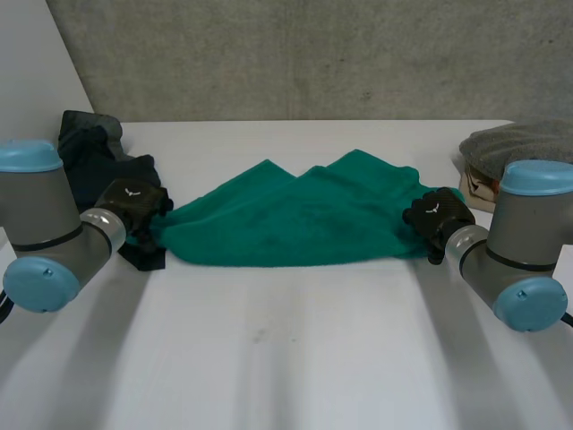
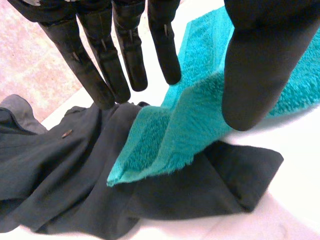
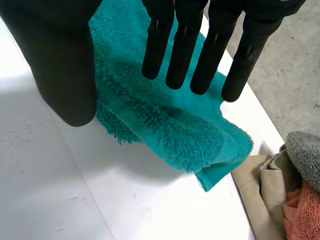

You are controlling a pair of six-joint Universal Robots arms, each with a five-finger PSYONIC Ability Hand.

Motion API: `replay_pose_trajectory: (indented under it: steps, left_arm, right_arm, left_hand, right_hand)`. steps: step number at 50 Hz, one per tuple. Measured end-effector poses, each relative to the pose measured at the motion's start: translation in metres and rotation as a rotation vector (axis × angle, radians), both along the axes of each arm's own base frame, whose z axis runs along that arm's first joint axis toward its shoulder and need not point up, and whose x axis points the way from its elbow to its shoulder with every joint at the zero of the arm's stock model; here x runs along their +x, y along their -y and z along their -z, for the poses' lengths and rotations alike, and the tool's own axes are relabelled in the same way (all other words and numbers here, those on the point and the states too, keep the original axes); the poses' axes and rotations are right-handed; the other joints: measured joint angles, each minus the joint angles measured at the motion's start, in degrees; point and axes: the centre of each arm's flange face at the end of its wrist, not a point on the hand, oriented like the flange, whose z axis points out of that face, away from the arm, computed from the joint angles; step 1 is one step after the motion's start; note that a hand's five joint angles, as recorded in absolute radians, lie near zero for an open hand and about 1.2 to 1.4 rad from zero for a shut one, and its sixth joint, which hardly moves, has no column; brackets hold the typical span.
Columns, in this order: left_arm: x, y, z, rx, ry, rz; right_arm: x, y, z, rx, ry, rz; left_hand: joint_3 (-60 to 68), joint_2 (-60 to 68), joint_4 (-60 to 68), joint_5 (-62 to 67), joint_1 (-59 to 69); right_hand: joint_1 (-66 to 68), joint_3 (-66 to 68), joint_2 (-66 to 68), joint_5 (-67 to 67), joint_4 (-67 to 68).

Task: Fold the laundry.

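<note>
Hovering your left hand (image 1: 134, 204) and right hand (image 1: 437, 218), fingers straight and holding nothing, over opposite ends of the green towel (image 1: 295, 219) lying rumpled across the middle of the table (image 1: 286, 358) looks meant to let you pinch both ends for folding.

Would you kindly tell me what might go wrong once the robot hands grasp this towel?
The towel's left end lies on a dark garment; the open left robot hand may pinch both and drag the garment along. The right end is doubled over near a beige cloth; the open right robot hand may catch only one layer.
</note>
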Motion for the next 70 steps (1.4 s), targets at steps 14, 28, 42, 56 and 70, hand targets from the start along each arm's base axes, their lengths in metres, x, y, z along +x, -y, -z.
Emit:
replay_pose_trajectory:
  steps: [14, 28, 42, 56, 70]
  left_arm:
    - [0.01, 0.001, 0.006, 0.015, 0.084, 0.001]
    - [-0.007, 0.003, -0.011, -0.054, 0.063, 0.046]
    - [-0.033, 0.008, -0.09, -0.274, -0.055, 0.055]
    - [-0.062, -0.018, -0.164, -0.426, -0.159, 0.125]
    - [-0.067, -0.099, -0.239, -0.585, -0.236, 0.266]
  right_arm:
    - [0.002, 0.004, 0.013, 0.04, 0.066, 0.016]
    - [0.001, -0.004, -0.007, -0.012, 0.115, 0.003]
    - [-0.01, -0.096, -0.046, 0.415, 0.019, -0.111]
    - [-0.001, -0.087, -0.095, 0.353, 0.124, -0.077]
    - [0.041, -0.019, -0.099, 0.083, 0.282, -0.077]
  left_hand:
    - [-4.88, -4.78, -4.61, -4.64, -3.73]
    - [31.71, 32.42, 32.5, 30.38, 31.98]
    - [31.71, 32.42, 32.52, 30.38, 31.98]
    - [31.71, 32.42, 32.53, 30.38, 31.98]
    - [31.88, 32.58, 32.73, 30.38, 31.98]
  right_hand:
    - [-0.97, -1.53, -0.82, -1.24, -0.98]
    - [26.52, 30.83, 29.91, 30.25, 31.62]
    - [26.52, 30.84, 29.92, 30.81, 31.64]
    - [-17.97, -18.38, -17.45, -18.03, -18.05]
    - [-24.08, -25.03, -25.18, -23.11, -24.63]
